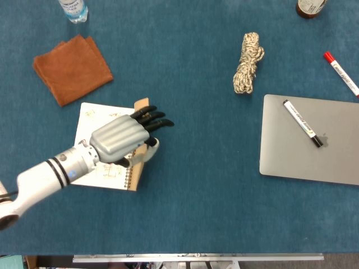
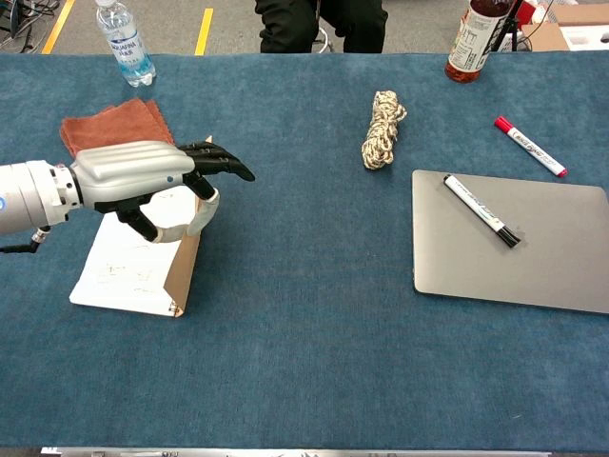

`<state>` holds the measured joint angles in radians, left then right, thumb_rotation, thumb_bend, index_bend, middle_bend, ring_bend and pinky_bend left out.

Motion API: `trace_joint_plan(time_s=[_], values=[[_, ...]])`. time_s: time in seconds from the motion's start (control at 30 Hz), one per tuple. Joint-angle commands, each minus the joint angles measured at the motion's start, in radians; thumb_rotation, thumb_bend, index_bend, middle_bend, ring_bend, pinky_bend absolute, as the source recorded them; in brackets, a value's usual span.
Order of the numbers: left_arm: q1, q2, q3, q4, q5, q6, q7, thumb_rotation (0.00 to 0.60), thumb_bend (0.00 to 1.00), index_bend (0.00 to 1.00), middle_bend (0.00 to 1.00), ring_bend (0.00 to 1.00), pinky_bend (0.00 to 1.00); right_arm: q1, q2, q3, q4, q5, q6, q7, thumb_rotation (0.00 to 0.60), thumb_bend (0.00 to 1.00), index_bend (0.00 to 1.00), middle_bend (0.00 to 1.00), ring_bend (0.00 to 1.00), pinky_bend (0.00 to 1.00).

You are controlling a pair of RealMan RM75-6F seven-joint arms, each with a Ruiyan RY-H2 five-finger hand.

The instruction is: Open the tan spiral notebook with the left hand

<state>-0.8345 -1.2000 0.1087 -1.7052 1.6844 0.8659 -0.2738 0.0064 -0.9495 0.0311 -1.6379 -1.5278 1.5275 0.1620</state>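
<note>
The tan spiral notebook [image 1: 92,115] lies at the left of the blue table, its white first page [image 2: 119,276] showing faint sketches. My left hand [image 1: 120,140] is above its spiral side and holds the tan cover [image 2: 183,271] between thumb and fingers. The cover stands nearly upright on its spiral edge, and the hand [image 2: 143,176] hides its upper part. The fingers point right, past the notebook. No right hand shows in either view.
A brown cloth [image 1: 72,67] and a water bottle [image 1: 73,10] lie behind the notebook. A rope bundle [image 1: 248,63] sits mid-table. At right lie a grey laptop [image 1: 291,157] with a black marker [image 1: 303,123] on it, a red marker [image 1: 340,73] and a brown bottle [image 2: 473,38].
</note>
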Motion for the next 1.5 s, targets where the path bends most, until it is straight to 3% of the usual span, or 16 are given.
trace_joint_plan(time_s=[0.03,0.27,0.53,0.8,1.2,1.5], values=[[-0.011,-0.019,-0.019,-0.043,-0.052,-0.044,0.045,0.600,0.20,0.60,0.10,0.00,0.00,-0.002,0.000,0.000,0.004,0.001,0.002,0.005,0.600,0.12,0.32,0.32,0.21,0.29],[-0.004,-0.086,-0.051,-0.097,-0.165,-0.085,0.159,0.600,0.21,0.53,0.10,0.00,0.00,-0.010,-0.001,-0.001,0.017,0.002,0.008,0.022,0.600,0.12,0.32,0.32,0.21,0.29],[-0.008,-0.144,-0.068,-0.135,-0.286,-0.145,0.196,0.600,0.20,0.22,0.09,0.00,0.00,-0.021,-0.004,-0.001,0.035,0.008,0.016,0.042,0.600,0.12,0.32,0.32,0.21,0.29],[-0.007,-0.171,-0.096,-0.164,-0.391,-0.172,0.172,0.600,0.20,0.02,0.03,0.00,0.00,-0.027,-0.006,-0.001,0.046,0.007,0.022,0.054,0.600,0.12,0.32,0.32,0.21,0.29],[0.004,-0.140,-0.138,-0.187,-0.450,-0.148,0.162,0.600,0.20,0.00,0.03,0.00,0.00,-0.021,-0.008,0.001,0.062,-0.005,0.015,0.075,0.600,0.12,0.32,0.32,0.21,0.29],[0.061,-0.166,-0.077,-0.116,-0.484,-0.108,0.213,0.600,0.20,0.00,0.03,0.00,0.00,-0.010,-0.018,0.003,0.073,-0.003,-0.003,0.081,0.600,0.12,0.32,0.32,0.21,0.29]])
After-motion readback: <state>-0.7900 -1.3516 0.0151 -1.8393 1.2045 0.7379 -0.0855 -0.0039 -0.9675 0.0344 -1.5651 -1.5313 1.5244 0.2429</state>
